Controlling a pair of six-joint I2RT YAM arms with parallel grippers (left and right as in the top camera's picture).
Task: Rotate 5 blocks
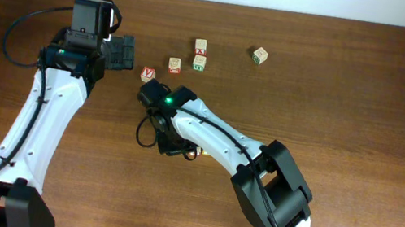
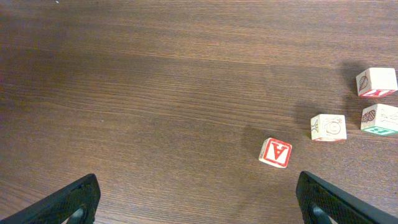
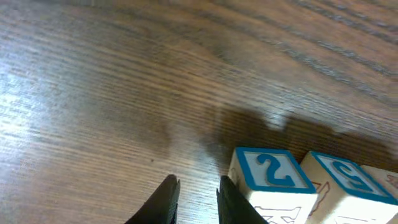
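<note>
Four pale wooden blocks lie at the back of the table: one (image 1: 174, 65), a pair (image 1: 198, 63) (image 1: 200, 46), and one apart (image 1: 259, 55). My right gripper (image 1: 176, 149) is low over the table's middle. In the right wrist view it (image 3: 198, 183) is open by a narrow gap with only wood between the fingers. A block with a blue 2 on top (image 3: 273, 171) sits against the outside of the right finger (image 3: 233, 202), and a block with a blue 5 (image 3: 348, 177) is beside it. My left gripper (image 1: 126, 53) (image 2: 199, 199) is wide open and empty, left of the back blocks (image 2: 328, 127) (image 2: 379, 119) (image 2: 376, 82).
A cube with a red face and white letter (image 1: 148, 74) (image 2: 275, 152) lies between my left gripper and my right arm's wrist. The right arm (image 1: 274, 179) stretches diagonally across the table's centre. The table's back edge (image 1: 285, 12) meets a pale wall.
</note>
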